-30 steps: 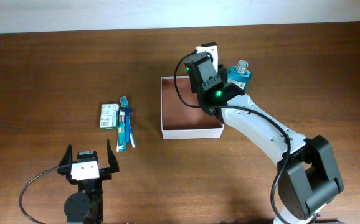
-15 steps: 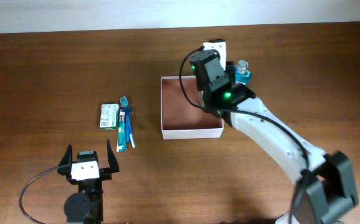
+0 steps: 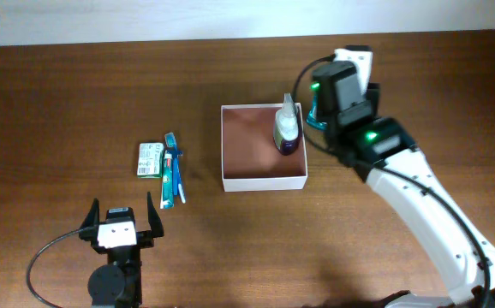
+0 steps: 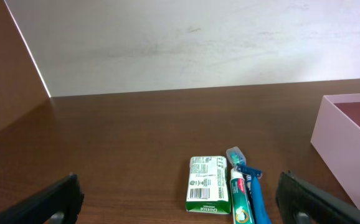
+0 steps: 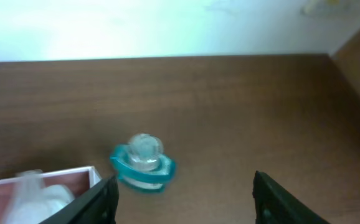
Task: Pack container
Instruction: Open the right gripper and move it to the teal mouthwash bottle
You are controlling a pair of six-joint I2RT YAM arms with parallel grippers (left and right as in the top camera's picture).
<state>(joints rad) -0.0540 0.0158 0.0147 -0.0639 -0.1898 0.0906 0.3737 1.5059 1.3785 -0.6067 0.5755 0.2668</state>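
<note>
The container (image 3: 263, 175) is a square white-walled box with a reddish-brown inside, at the table's middle. A white bottle with a purple base (image 3: 287, 128) stands in its far right corner. My right gripper (image 3: 343, 90) hangs just right of the container, over a teal bottle with a clear cap (image 3: 315, 112). In the right wrist view my right gripper (image 5: 183, 205) is open and holds nothing. The teal bottle (image 5: 144, 163) stands ahead, beside the left finger (image 5: 99, 202), with the container's corner (image 5: 74, 171) at the left. My left gripper (image 3: 123, 224) is open near the front edge.
A green-and-white packet (image 4: 208, 185), a toothpaste tube (image 4: 241, 200) and a blue razor (image 4: 255, 193) lie side by side left of the container (image 4: 348, 140), ahead of my left gripper (image 4: 180, 205). A pale wall runs along the table's far edge.
My right gripper has moved right, off the container, and its jaws have widened. The white bottle, hidden under it before, now stands uncovered in the container. The left arm has not moved.
</note>
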